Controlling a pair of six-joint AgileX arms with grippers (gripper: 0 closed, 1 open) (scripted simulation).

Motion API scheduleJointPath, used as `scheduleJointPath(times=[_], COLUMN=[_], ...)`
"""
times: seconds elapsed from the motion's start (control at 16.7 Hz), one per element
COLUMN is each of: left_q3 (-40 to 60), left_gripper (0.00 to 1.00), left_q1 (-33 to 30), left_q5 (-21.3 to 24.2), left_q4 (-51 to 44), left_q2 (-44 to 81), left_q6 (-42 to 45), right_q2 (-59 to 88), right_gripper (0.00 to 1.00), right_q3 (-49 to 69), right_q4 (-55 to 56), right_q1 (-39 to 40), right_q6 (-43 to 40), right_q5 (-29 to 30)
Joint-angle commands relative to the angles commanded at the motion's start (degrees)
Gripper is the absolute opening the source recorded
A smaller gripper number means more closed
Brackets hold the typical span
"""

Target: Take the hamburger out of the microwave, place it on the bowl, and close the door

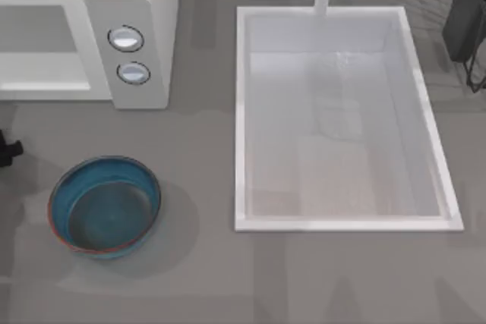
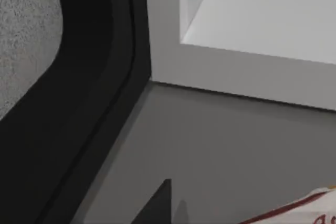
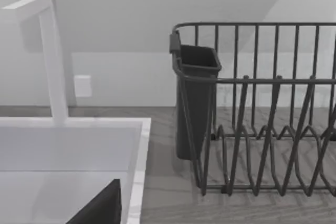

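Left gripper [image 2: 157, 207]: one dark tip shows in the left wrist view, low over the grey table [image 1: 197, 142] in front of the large white boxy microwave [image 1: 140, 5]. I cannot tell whether it is open or closed. In the top view a dark piece of my left arm [image 1: 7, 149] sits at the table's left edge, between the microwave and the bowl.

The hamburger [image 2: 310, 211], a white paper wrap with red lines and a yellow patch, is cut by the frame edge just beside that tip. I cannot tell whether they touch. It is outside the grey cavity.

A dark-edged panel with a speckled grey face, which I take for the door [image 2: 79, 103] standing open, meets the white front frame at its corner. Nothing stands between tip and wrap.

The round blue bowl [image 1: 104, 206] with a thin reddish rim sits near the table's front left, holding nothing, well apart from the microwave's two silver-rimmed knobs [image 1: 125, 39].

The white rectangular sink [image 1: 241, 111] takes the table's right half, with a white tap [image 3: 52, 61] behind it.

Right gripper [image 3: 100, 208]: a dark tip over the sink, state not discernible, facing a dark wire dish rack [image 3: 262, 129] with a black cutlery cup [image 3: 195, 98].
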Motion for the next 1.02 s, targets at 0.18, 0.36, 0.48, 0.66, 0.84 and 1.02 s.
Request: scheduleJointPath(times=[0.18,0.36,0.48,0.66,0.84,1.02], left_q3=[-7.6,-9.8,-9.8,-9.4,-9.1,-8.7], left_gripper=[0.0,0.0,0.0,0.0,0.0,0.0], left_q1=[1.5,2.0,2.0,1.7,1.7,1.7], left_q5=[1.4,1.9,1.9,1.8,1.7,1.6], left_q4=[6.2,8.3,8.3,7.4,1.9,-7.1], left_q2=[-2.8,-3.8,-3.8,-4.4,-9.7,-18.1], left_q6=[0.4,0.6,0.6,0.6,0.6,0.6], right_q2=[0.0,0.0,0.0,0.0,0.0,0.0], right_gripper=[1.0,1.0,1.0,1.0,1.0,1.0], right_q3=[0.0,0.0,0.0,0.0,0.0,0.0], right_q4=[0.0,0.0,0.0,0.0,0.0,0.0], right_q1=[0.0,0.0,0.0,0.0,0.0,0.0], right_q6=[0.0,0.0,0.0,0.0,0.0,0.0], right_q5=[0.0,0.0,0.0,0.0,0.0,0.0])
